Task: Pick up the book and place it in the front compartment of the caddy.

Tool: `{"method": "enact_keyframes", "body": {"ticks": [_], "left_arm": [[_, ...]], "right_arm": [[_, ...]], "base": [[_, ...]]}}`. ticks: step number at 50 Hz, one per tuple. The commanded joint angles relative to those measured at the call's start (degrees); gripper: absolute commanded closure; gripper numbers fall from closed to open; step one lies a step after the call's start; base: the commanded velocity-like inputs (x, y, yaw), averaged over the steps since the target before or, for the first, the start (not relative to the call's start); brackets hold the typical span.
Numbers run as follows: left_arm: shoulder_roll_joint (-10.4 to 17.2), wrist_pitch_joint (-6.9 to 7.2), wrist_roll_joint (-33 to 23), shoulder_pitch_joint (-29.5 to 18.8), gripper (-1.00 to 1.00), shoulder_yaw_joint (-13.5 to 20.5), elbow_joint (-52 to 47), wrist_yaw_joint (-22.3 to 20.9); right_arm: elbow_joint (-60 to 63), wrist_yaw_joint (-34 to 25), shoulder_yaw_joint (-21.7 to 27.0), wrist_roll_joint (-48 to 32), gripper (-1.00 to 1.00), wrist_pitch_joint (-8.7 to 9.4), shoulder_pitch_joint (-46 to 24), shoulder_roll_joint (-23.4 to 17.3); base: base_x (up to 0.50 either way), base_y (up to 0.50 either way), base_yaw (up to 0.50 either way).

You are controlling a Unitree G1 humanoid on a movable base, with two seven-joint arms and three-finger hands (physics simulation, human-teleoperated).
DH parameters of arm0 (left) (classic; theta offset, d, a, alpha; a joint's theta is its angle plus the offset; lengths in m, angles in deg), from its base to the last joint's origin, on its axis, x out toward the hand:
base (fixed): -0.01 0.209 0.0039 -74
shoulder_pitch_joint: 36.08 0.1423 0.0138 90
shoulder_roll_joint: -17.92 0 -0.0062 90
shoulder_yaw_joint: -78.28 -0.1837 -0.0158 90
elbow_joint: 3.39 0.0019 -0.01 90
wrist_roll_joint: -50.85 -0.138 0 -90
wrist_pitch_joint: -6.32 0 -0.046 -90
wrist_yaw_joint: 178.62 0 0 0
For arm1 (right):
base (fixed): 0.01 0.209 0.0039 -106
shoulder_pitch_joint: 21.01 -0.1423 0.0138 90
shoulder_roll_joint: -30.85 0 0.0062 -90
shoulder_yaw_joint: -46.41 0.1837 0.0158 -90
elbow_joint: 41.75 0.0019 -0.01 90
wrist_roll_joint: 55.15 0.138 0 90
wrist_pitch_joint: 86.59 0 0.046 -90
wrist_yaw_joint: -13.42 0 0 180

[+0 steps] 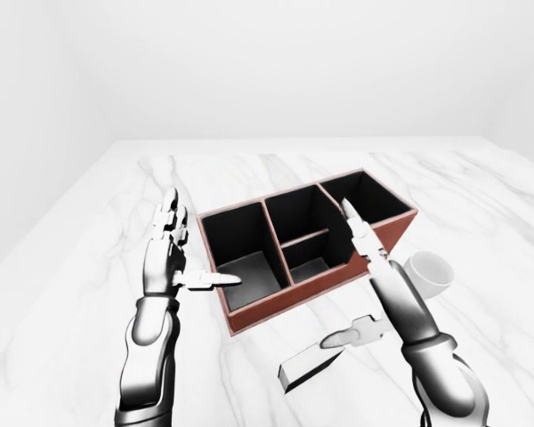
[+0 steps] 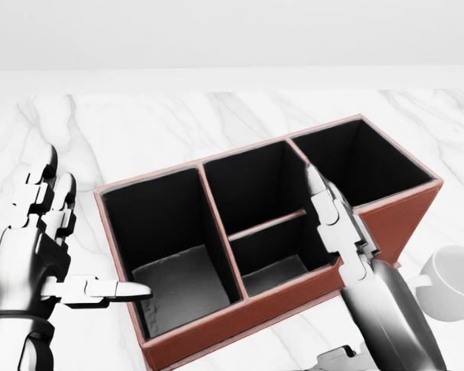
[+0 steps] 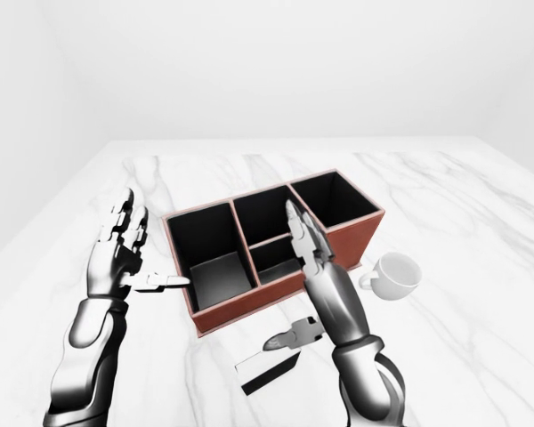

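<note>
The caddy is a red-brown box with black insides, set at an angle on the white marble table; it has a large compartment at each end and a split middle one. The book is a thin white slab with a dark end, lying flat on the table just below the caddy; it also shows in the right-eye view. My right hand is open, fingers pointing up over the caddy's near wall, thumb above the book's right end. My left hand is open beside the caddy's left end, thumb pointing at it.
A white mug stands on the table to the right of the caddy, close to my right forearm. The marble table stretches wide to the left and above the caddy, with plain white walls beyond.
</note>
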Motion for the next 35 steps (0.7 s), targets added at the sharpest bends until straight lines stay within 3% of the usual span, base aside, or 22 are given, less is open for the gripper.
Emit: {"method": "enact_keyframes", "body": {"ticks": [1, 6, 11, 23, 29, 35], "left_arm": [[0.14, 0.0, 0.15, -0.25, -1.0, 0.29, 0.15, 0.11], [0.13, 0.0, 0.05, -0.31, -1.0, 0.17, 0.23, 0.18], [0.1, 0.0, -0.01, -0.31, -1.0, 0.12, 0.55, 0.18], [0.11, 0.0, -0.06, -0.42, -1.0, 0.04, 1.32, 0.16], [0.11, 0.0, -0.07, -0.35, -1.0, 0.02, 0.92, 0.15], [0.09, 0.0, -0.1, -0.31, -1.0, -0.02, 0.97, 0.14]], "right_arm": [[2.08, -1.76, -0.68, -3.59, -1.0, 0.0, 6.75, -0.96], [2.72, -3.07, 1.03, -4.14, -1.0, -2.81, 9.11, -0.65], [3.53, -4.1, 1.27, -4.78, -1.0, -3.02, 9.42, 0.23], [3.02, -2.59, -1.75, -6.23, -1.0, -5.89, 13.01, -0.6], [2.73, -2.16, -2.37, -6.51, -1.0, -6.15, 13.45, -1.31], [0.39, -0.57, -3.13, -7.87, -1.0, -8.01, 14.12, -2.07]], "base": [[0.0, 0.0, 0.0], [0.0, 0.0, 0.0], [0.0, 0.0, 0.0], [0.0, 0.0, 0.0], [0.0, 0.0, 0.0], [0.0, 0.0, 0.0]]}}
